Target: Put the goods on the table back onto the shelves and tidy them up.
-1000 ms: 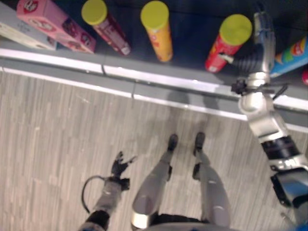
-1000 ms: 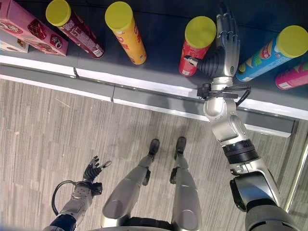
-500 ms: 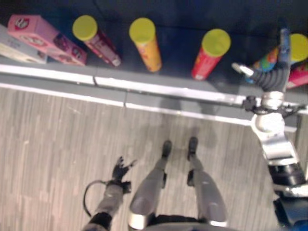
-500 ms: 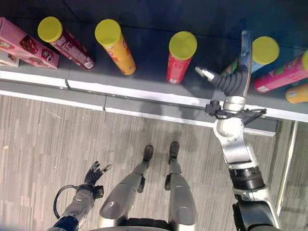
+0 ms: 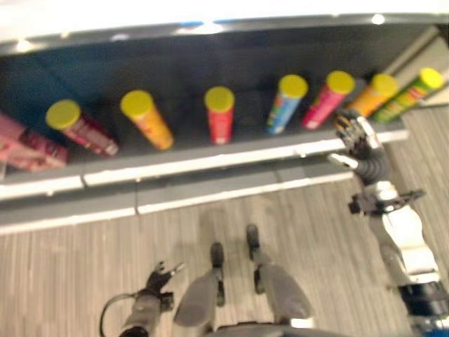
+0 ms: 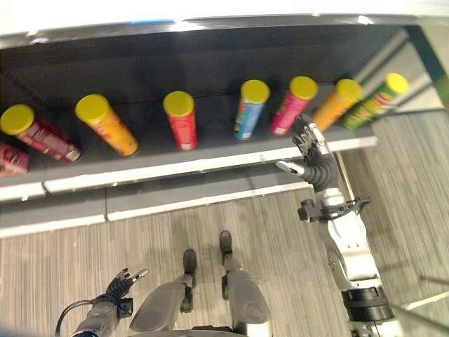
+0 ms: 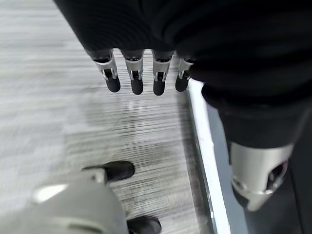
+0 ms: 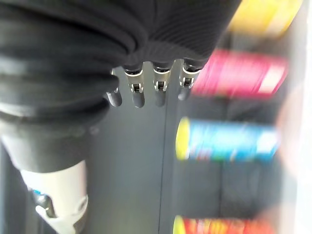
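While your right hand (image 6: 312, 156) hovers empty with relaxed fingers near the dark shelf's (image 6: 210, 165) front edge beside the pink yellow-lidded cylindrical can (image 6: 293, 105), square that row gently.

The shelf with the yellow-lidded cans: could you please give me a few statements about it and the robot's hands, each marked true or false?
1. The cans on the shelf all have yellow lids. True.
2. The right hand is curled round the pink can. False: it is open and holds nothing, in front of the shelf's edge.
3. The blue can stands between the red can and the pink can. True.
4. The left hand rests on the shelf. False: it hangs low over the floor, open and empty.
5. The green can lies at the row's left end. False: it is at the right end, beside the orange can.
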Controlling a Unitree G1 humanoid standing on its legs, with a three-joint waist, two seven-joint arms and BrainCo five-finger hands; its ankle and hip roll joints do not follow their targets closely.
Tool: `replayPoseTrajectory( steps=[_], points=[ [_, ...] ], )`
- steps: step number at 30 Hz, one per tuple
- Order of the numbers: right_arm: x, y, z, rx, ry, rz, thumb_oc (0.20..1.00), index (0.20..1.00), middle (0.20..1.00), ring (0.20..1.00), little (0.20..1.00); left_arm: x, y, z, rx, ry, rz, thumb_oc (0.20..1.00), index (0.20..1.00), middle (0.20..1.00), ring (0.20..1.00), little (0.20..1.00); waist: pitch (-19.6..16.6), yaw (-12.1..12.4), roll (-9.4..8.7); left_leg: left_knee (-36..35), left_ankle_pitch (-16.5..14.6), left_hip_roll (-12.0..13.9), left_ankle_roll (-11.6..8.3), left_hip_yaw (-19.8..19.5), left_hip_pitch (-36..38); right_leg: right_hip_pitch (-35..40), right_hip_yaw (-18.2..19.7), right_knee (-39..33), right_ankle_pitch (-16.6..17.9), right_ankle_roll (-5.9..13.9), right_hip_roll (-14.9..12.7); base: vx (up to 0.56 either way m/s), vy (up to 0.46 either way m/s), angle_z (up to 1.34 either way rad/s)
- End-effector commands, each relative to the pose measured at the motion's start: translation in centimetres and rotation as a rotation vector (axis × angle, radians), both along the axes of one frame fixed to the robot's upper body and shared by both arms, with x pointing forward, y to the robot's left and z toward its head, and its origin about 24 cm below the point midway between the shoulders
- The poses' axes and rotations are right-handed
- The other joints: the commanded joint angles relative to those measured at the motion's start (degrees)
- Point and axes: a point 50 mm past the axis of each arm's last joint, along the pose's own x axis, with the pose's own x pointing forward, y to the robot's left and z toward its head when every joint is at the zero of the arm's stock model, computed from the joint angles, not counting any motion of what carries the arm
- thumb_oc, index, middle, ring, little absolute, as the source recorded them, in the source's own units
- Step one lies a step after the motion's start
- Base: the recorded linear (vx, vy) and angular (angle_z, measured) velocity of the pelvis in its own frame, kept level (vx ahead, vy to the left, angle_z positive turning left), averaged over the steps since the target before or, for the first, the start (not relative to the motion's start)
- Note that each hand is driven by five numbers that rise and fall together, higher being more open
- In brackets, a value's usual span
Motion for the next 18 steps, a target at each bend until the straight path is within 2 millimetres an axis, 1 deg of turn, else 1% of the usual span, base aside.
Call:
replayPoseTrajectory(
  steps=[1,2,4,5,6,7,8,9,10,11,12,13,14,15,16,17,18],
  points=[
    [-0.5,-0.7,3.3,-0.04,-0.144,0.01,1.0,1.0,1.0,1.0,1.0,-1.9,2.4,0.3,0.077,0.036,-0.008,1.0,1.0,1.0,1.0,1.0,-5.9,1.0,1.07,3.0,-7.1,6.6,-5.43,-7.7,-1.6,-0.1,-2.4,4.3,-1.3,3.44,-10.2,-0.06,-0.253,-0.95],
    [-0.4,-1.3,3.9,-0.059,-0.163,-0.021,1.0,1.0,1.0,1.0,1.0,-2.0,2.9,0.5,0.079,0.027,0.017,1.0,1.0,1.0,1.0,1.0,-6.3,1.7,1.5,2.9,-6.9,8.2,-5.99,-6.6,-1.0,0.7,-4.7,4.8,0.2,3.51,-13.8,-0.04,-0.266,-0.92],
    [0.1,-1.9,4.2,-0.068,-0.158,-0.054,1.0,1.0,1.0,1.0,1.0,-1.9,3.2,0.7,0.074,0.015,0.036,1.0,1.0,1.0,1.0,1.0,-7.1,2.4,1.35,2.6,-7.1,9.8,-6.97,-5.2,0.0,1.0,-7.7,4.5,2.6,4.48,-17.2,0.0,-0.265,-0.79],
    [0.1,-1.9,4.2,-0.068,-0.158,-0.054,1.0,1.0,1.0,1.0,1.0,-1.9,3.2,0.7,0.074,0.015,0.036,1.0,1.0,1.0,1.0,1.0,-7.0,2.5,1.37,2.6,-7.2,9.9,-6.98,-5.1,0.1,1.2,-7.7,4.4,2.6,4.5,-17.2,0.03,-0.218,-0.54],
    [0.4,-2.2,4.3,-0.092,-0.154,-0.079,1.0,1.0,1.0,1.0,1.0,-1.8,3.4,0.8,0.074,0.006,0.045,1.0,1.0,1.0,1.0,1.0,-7.5,2.9,1.06,2.6,-7.2,10.6,-7.55,-4.4,0.5,1.1,-9.2,4.0,3.7,5.22,-18.4,0.06,-0.356,-0.73],
    [0.8,-3.0,5.0,-0.146,-0.162,-0.137,1.0,1.0,1.0,1.0,1.0,-1.6,3.8,1.1,0.079,-0.018,0.062,1.0,1.0,1.0,1.0,1.0,-8.4,3.5,0.14,1.6,-6.8,12.4,-9.19,-2.2,2.2,2.2,-12.9,1.9,4.1,6.08,-19.2,0.06,-0.359,-0.64],
    [0.8,-3.0,5.0,-0.146,-0.162,-0.137,1.0,1.0,1.0,1.0,1.0,-1.6,3.8,1.1,0.079,-0.018,0.063,1.0,1.0,1.0,1.0,1.0,-8.3,3.5,0.21,1.4,-6.7,12.5,-9.26,-2.1,2.4,2.3,-12.9,1.7,4.2,6.05,-19.1,0.1,-0.486,-0.7],
    [0.9,-4.1,5.5,-0.181,-0.169,-0.197,1.0,1.0,1.0,1.0,1.0,-1.5,3.8,1.3,0.067,-0.04,0.073,1.0,1.0,1.0,1.0,1.0,-9.5,4.6,-0.73,0.8,-6.2,14.1,-10.84,-0.1,3.4,5.1,-16.2,-1.2,2.1,6.67,-18.9,0.17,-0.421,-0.54],
    [0.8,-4.6,6.0,-0.196,-0.182,-0.229,1.0,1.0,1.0,1.0,1.0,-1.6,3.8,1.3,0.063,-0.043,0.083,1.0,1.0,1.0,1.0,1.0,-10.2,4.7,-1.0,0.3,-6.1,15.9,-12.13,0.5,4.3,5.7,-16.8,-0.8,0.5,6.87,-17.9,0.12,-0.429,-0.57],
    [0.8,-4.7,6.0,-0.198,-0.183,-0.231,1.0,1.0,1.0,1.0,1.0,-1.6,3.8,1.3,0.062,-0.043,0.082,1.0,1.0,1.0,1.0,1.0,-10.0,4.7,-1.08,0.2,-5.1,15.8,-12.11,0.8,4.1,5.3,-17.1,-0.6,1.0,6.79,-18.1,0.2,-0.49,-0.96],
    [0.3,-5.6,6.9,-0.235,-0.212,-0.283,1.0,1.0,1.0,1.0,1.0,-1.6,3.5,1.2,0.052,-0.049,0.098,1.0,1.0,1.0,1.0,1.0,-11.1,4.0,-0.33,-1.7,-2.6,19.8,-14.28,2.2,5.7,5.6,-18.2,1.3,-1.5,6.23,-16.0,0.08,-0.31,-0.87],
    [0.3,-5.6,6.9,-0.235,-0.212,-0.283,1.0,1.0,1.0,1.0,1.0,-1.6,3.5,1.2,0.052,-0.049,0.098,1.0,1.0,1.0,1.0,1.0,-11.1,4.0,-0.25,-1.8,-2.6,19.9,-14.32,2.2,5.8,5.7,-18.3,1.3,-1.5,6.2,-15.9,0.23,-0.605,-0.73],
    [-0.6,-6.4,8.1,-0.257,-0.262,-0.322,1.0,1.0,1.0,1.0,1.0,-0.9,2.8,1.2,0.034,-0.07,0.081,1.0,1.0,1.0,1.0,1.0,-11.3,3.1,0.95,-2.0,0.9,23.2,-15.21,2.2,5.2,6.3,-19.2,2.7,-5.3,4.12,-12.7,0.1,-0.309,-0.14],
    [-0.6,-6.4,8.1,-0.257,-0.262,-0.322,1.0,1.0,1.0,1.0,1.0,-0.9,2.8,1.2,0.034,-0.07,0.081,1.0,1.0,1.0,1.0,1.0,-11.3,3.1,0.96,-2.0,0.9,23.2,-15.22,2.2,5.2,6.3,-19.2,2.7,-5.3,4.11,-12.7,0.15,-0.461,0.04],
    [-0.9,-7.0,8.9,-0.25,-0.298,-0.346,1.0,1.0,1.0,1.0,1.0,-0.4,2.2,1.2,0.028,-0.086,0.058,1.0,1.0,1.0,1.0,1.0,-11.4,2.8,1.53,-1.5,5.9,25.0,-15.92,1.7,4.9,6.9,-19.6,2.8,-6.4,3.11,-10.6,0.09,-0.368,0.36],
    [-1.3,-7.3,9.5,-0.256,-0.322,-0.37,1.0,1.0,1.0,1.0,1.0,0.5,1.5,1.5,0.012,-0.12,0.034,1.0,1.0,1.0,1.0,1.0,-11.3,2.4,1.66,0.4,9.2,25.7,-15.08,1.0,3.7,7.9,-19.9,2.3,-7.5,1.32,-8.5,0.13,-0.485,0.25],
    [-1.2,-7.4,9.9,-0.253,-0.336,-0.378,1.0,1.0,1.0,1.0,1.0,0.7,1.3,1.6,0.007,-0.13,0.033,1.0,1.0,1.0,1.0,1.0,-11.2,2.4,1.4,1.7,9.0,25.1,-14.52,0.6,3.7,8.3,-19.9,2.1,-7.9,0.53,-7.9,0.08,-0.331,0.14]
  ],
)
